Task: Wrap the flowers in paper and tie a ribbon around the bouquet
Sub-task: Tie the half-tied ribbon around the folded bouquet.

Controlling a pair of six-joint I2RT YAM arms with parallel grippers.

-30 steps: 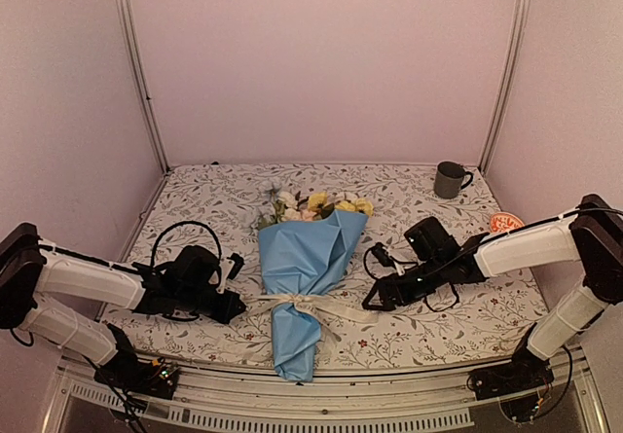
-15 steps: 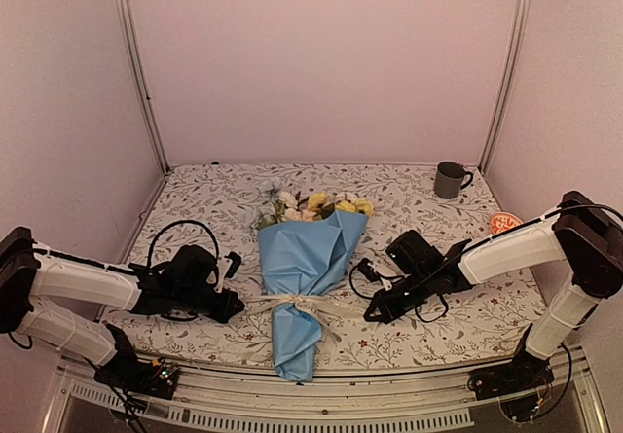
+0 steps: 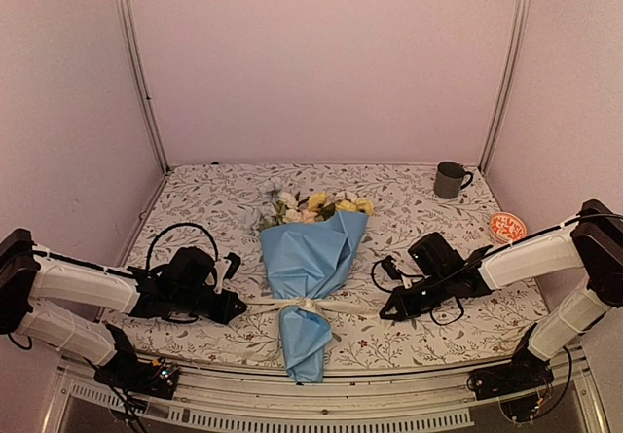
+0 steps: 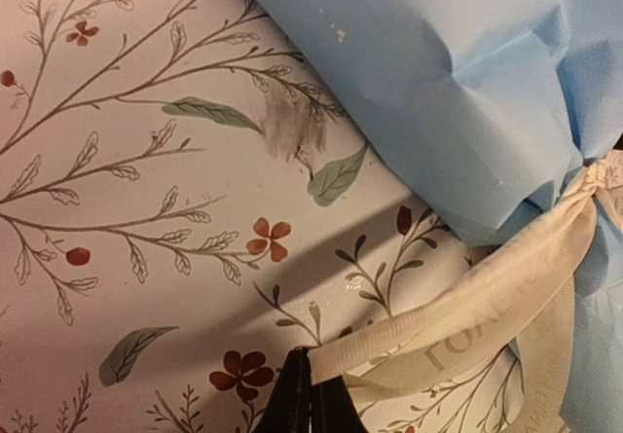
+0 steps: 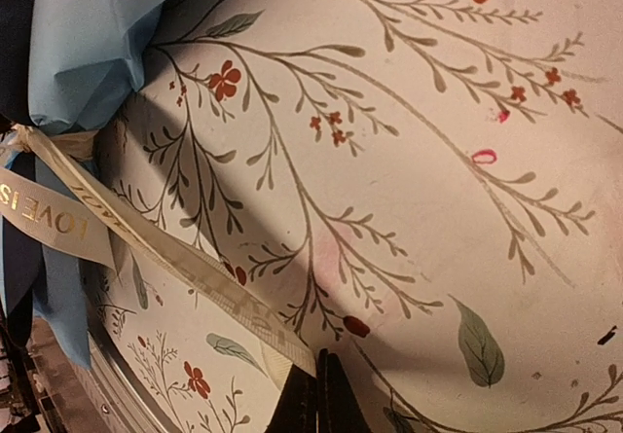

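Tablecloth [image 3: 195, 199] | paper cone [image 3: 311, 258] holds flowers [image 3: 316, 202] | left pincer [image 4: 310, 379], right pincer [image 5: 319, 375] clench ribbon [image 3: 310, 306]

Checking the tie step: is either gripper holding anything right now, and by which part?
Both hold the ribbon. The left gripper pinches one loop of the bow and the right gripper pinches the other.

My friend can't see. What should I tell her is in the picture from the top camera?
A blue paper bouquet lies on the table, a cream ribbon knotted around it. The left fingers and right fingers each pinch one ribbon loop, either side. A grey mug and an orange bowl sit at the right.
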